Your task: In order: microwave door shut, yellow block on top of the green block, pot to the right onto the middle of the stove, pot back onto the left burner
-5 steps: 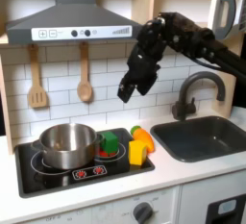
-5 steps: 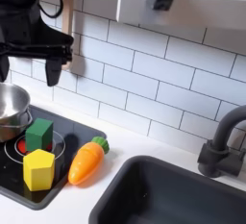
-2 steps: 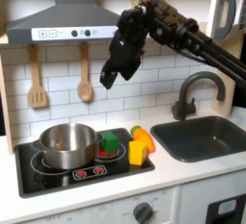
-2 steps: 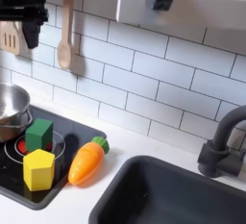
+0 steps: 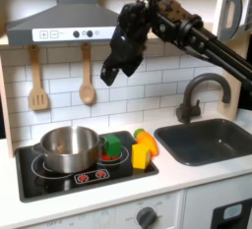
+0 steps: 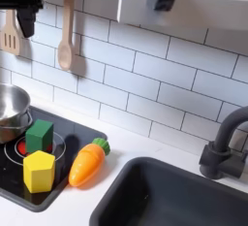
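Steel pot (image 5: 69, 147) sits on the left burner (image 5: 44, 164) of the stove (image 5: 89, 178) in the first exterior view; in the second exterior view the pot (image 6: 9, 112) is cut by the second exterior view's left edge.

Block positions:
- Green block (image 6: 40, 135) stands on the stove (image 6: 27, 193), just beside the pot. In the first exterior view it (image 5: 113, 145) lies between the pot and the yellow block.
- Yellow block (image 6: 40, 171) stands on the stove nearer the camera than the green block, close to it but apart. In the first exterior view it (image 5: 142, 155) sits at the stove's right edge.
- Toy carrot (image 6: 87, 162) lies on the counter just off the stove's right edge in the second exterior view.

Microwave door (image 5: 231, 15) appears at the upper right of the first exterior view, its curved grey handle showing. Whether it is fully closed cannot be told.

Gripper (image 5: 109, 74) hangs high above the stove in front of the tiled wall, below the range hood (image 5: 74, 25), well clear of pot and blocks. It holds nothing; its fingers are wide apart. In the second exterior view the gripper (image 6: 25, 18) sits at the upper left, beside a wooden spoon (image 6: 66, 36) hung on the wall.
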`<control>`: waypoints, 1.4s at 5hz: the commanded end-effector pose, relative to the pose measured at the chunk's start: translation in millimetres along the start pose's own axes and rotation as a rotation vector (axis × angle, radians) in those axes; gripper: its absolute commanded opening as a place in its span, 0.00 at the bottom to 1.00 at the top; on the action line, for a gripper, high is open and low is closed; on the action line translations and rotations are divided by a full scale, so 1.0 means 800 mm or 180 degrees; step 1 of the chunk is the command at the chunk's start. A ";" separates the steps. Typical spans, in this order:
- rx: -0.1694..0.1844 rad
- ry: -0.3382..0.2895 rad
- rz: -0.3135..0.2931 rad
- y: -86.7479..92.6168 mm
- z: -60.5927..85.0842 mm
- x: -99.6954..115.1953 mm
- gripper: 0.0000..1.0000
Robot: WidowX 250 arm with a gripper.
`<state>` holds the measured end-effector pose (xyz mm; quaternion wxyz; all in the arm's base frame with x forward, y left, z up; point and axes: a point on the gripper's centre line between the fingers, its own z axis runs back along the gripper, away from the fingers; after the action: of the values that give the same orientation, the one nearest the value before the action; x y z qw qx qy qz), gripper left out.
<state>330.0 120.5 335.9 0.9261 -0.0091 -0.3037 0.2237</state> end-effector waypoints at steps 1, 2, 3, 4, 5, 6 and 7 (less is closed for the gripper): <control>-0.0179 -0.0226 -0.0191 -0.006 0.000 0.015 1.00; -0.0244 -0.0329 -0.0243 -0.004 -0.004 0.024 1.00; -0.0288 -0.0428 -0.0359 -0.006 -0.014 0.035 1.00; -0.0315 -0.0480 -0.0418 -0.010 -0.021 0.041 1.00; -0.0329 -0.0544 -0.0441 -0.011 -0.022 0.043 0.27; -0.0405 -0.0589 -0.0510 -0.014 -0.017 0.045 0.00; -0.0475 -0.0577 -0.0541 -0.017 -0.014 0.045 0.00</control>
<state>367.9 128.0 345.5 0.9075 -0.0329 -0.3990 0.1270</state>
